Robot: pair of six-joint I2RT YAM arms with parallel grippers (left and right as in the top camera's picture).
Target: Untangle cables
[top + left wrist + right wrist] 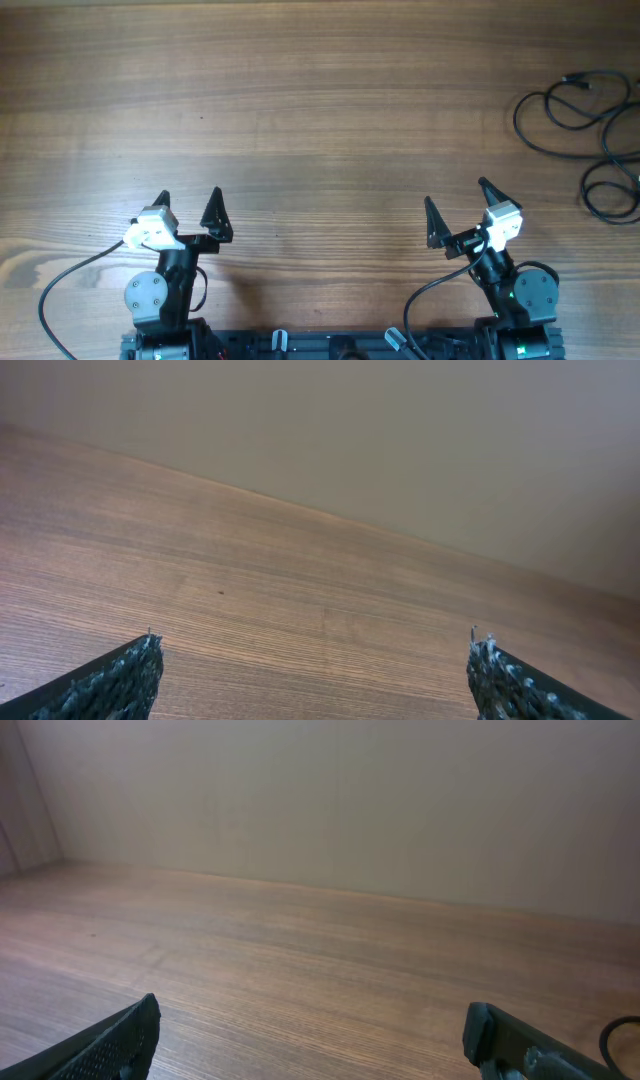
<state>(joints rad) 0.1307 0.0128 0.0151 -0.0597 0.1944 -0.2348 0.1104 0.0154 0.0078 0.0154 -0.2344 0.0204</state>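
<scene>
A warm brown table (320,100) with fine, darker wood-grain streaks lies beneath both grippers, and a plain beige-grey wall (400,440) shows beyond their tips. The left gripper (190,195) and right gripper (456,192) each have black fingers (120,680) with a rough, pale-flecked texture and a white block behind them. Far to the right of the right gripper, the cables (603,128) are thin and black.

No readable text or labels anywhere.
</scene>
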